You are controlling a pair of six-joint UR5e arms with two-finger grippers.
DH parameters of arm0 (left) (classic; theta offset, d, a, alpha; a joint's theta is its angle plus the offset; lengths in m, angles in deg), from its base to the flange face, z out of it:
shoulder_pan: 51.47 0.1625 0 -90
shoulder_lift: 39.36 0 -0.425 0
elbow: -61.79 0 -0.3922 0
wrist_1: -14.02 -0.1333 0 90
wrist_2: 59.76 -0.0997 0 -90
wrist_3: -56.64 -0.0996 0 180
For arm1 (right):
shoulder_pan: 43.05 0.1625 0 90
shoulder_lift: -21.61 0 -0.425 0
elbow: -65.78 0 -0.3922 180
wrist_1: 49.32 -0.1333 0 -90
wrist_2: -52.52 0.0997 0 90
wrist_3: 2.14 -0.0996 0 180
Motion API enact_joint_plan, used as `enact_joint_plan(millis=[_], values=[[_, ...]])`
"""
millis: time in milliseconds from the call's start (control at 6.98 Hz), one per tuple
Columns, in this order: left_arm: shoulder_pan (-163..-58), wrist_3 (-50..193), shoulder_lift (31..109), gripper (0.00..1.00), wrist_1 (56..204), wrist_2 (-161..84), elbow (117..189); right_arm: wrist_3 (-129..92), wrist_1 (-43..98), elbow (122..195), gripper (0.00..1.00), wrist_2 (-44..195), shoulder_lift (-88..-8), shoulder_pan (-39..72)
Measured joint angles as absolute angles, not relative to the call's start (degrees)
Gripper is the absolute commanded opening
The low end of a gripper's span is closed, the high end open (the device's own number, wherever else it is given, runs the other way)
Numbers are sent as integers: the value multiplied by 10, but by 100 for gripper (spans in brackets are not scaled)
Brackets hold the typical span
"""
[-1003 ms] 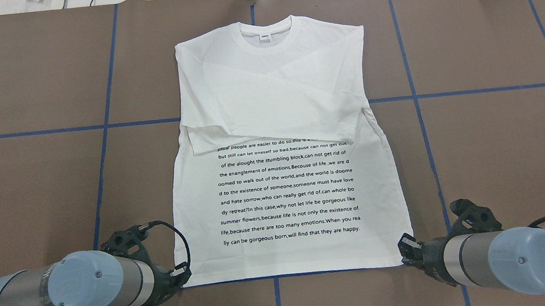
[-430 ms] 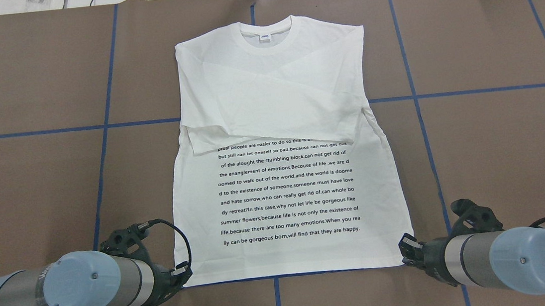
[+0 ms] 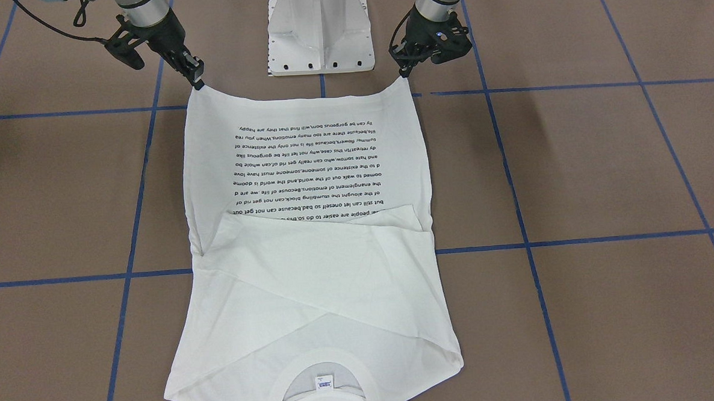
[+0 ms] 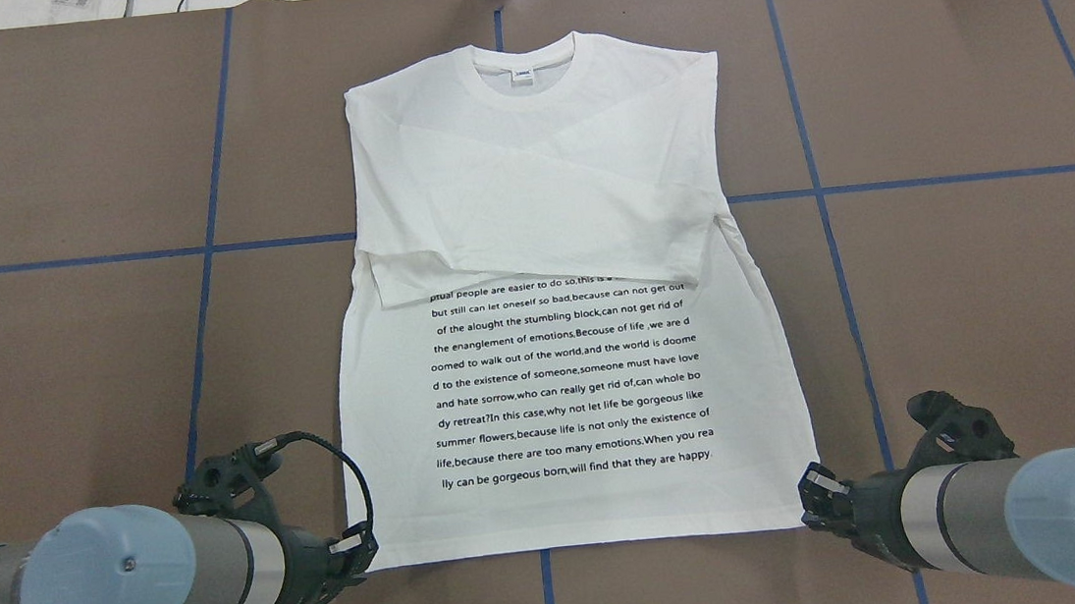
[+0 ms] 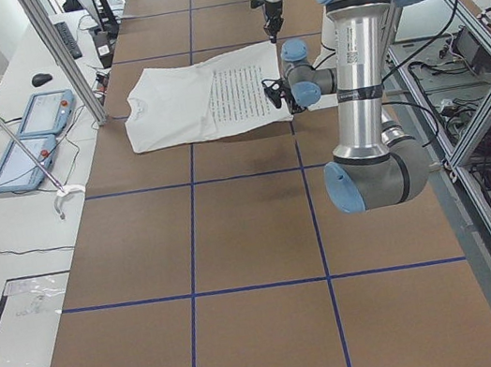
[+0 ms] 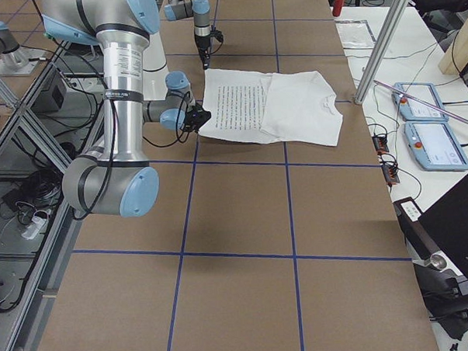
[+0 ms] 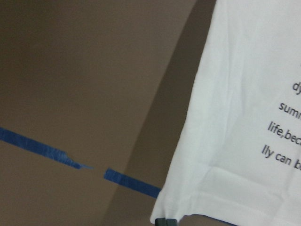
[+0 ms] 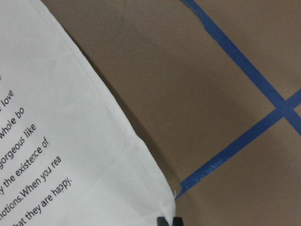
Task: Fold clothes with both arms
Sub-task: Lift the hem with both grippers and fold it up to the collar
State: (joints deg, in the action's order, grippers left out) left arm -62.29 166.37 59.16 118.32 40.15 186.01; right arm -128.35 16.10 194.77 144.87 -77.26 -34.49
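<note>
From overhead you see the shirt (image 4: 551,241) lying flat in the middle of the table (image 4: 62,387). Its collar (image 4: 535,70) is on the far side from the robot, the sleeves (image 4: 538,203) are crossed over the chest, and the print (image 4: 570,388) faces up. That view leaves the grip unclear, since each wrist hides its own tips.

The front view fills this in. The left gripper (image 3: 404,73) and the right gripper (image 3: 197,81) each meet one hem corner and are pinched on the cloth. Your wrist views add a dark fingertip (image 7: 164,221) right at each corner, and a shadow under the hem edge where the cloth rides just off the table.

The left arm (image 4: 131,588) and right arm (image 4: 1012,513) reach in from above, with the grippers pointing nearly straight down. In the side views each near arm shows a tall upright link.
</note>
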Motion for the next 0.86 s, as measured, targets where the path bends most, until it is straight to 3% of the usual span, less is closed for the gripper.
enact_joint_plan(millis=[287,860], values=[[-590,1701,563,0,1155,400,1930,-1284,161,1999,0,1449,-800,-375],[-573,1734,554,0,1134,394,1995,-1283,162,2043,0,1448,-807,-376]])
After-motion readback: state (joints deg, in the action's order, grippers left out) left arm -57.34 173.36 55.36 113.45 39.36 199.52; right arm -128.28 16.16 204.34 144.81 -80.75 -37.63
